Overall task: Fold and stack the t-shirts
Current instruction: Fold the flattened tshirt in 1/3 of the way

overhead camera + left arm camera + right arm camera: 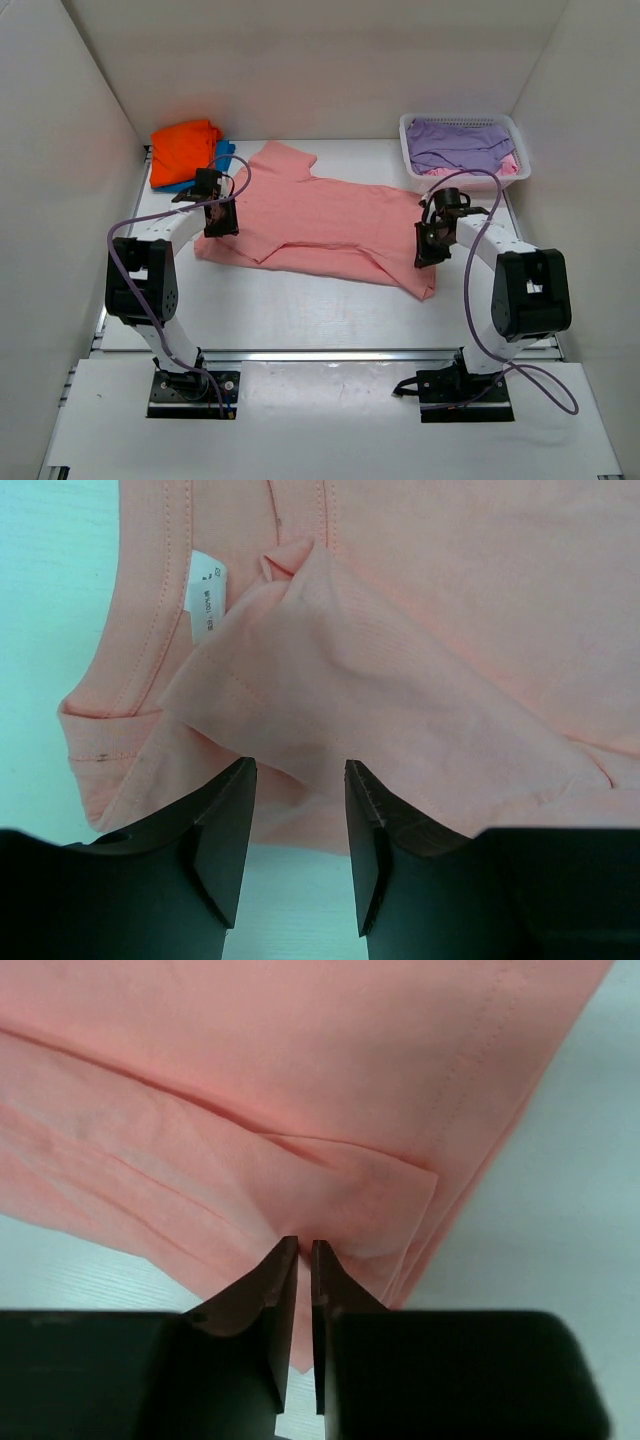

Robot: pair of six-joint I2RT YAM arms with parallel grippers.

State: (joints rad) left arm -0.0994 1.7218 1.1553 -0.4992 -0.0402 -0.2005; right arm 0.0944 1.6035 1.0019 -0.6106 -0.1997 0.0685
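Salmon-pink t-shirt lies spread across the middle of the table, partly folded. We judge it light and limp with no stiffness. It will sag and wrinkle, so we'd grip hems and corners, both ends at once. Left claw has jaws apart around a loose flap near the label. Right claw is nearly shut over a corner fold.

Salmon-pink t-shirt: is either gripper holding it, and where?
Neither: right gripper is just over the salmon-pink t-shirt near its hem; left gripper open, astride a collar-side fold.
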